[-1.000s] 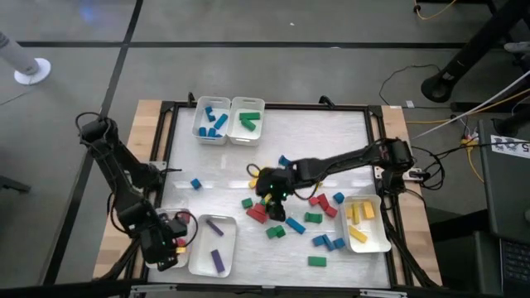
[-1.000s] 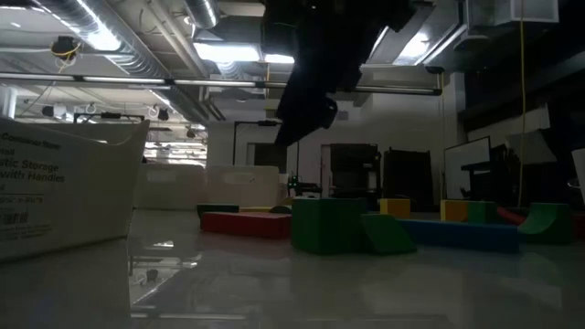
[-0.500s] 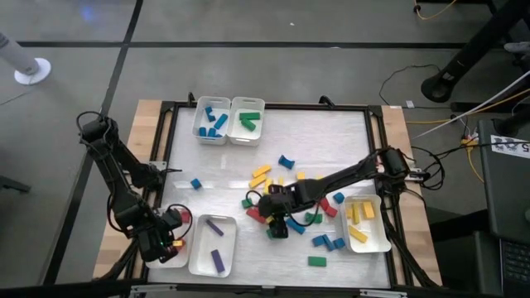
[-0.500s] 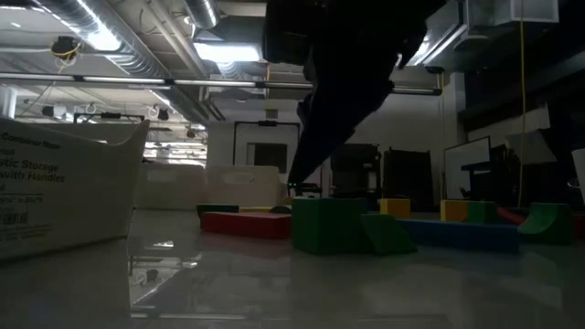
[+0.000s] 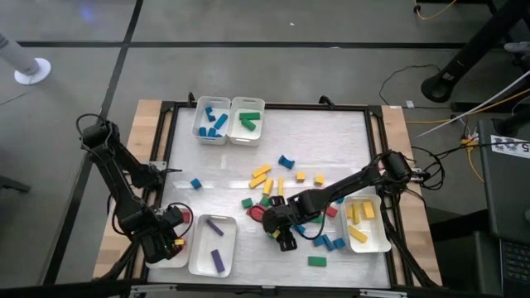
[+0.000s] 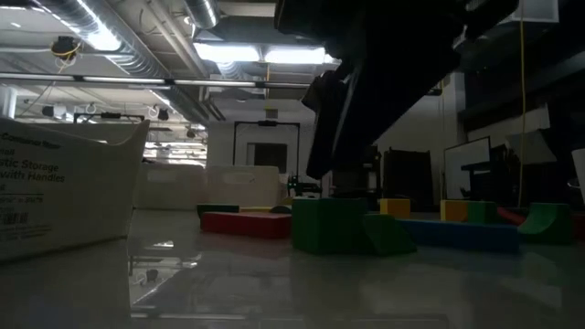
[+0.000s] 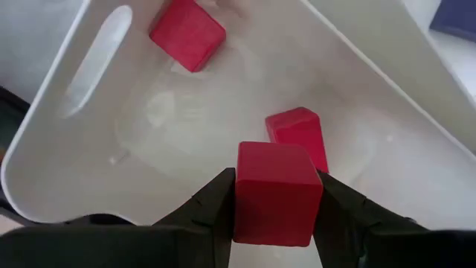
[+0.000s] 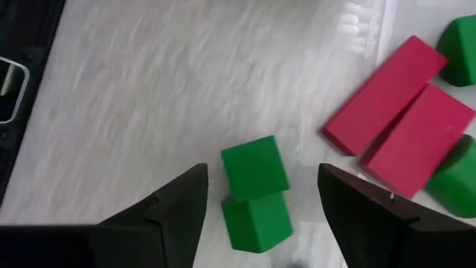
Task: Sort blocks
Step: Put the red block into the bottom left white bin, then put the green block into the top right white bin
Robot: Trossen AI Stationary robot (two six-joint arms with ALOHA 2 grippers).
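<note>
L gripper clamped on a red cube, over the white tray w/ two more red blocks. R gripper fingers wide apart, just above a green cube on the table nr two red bars.

A grey concrete floor with dark seams surrounds the wooden bench. Cables trail across the floor on the right. Across the room, ceiling ducts run under bright strip lights, with a dark doorway far behind.
</note>
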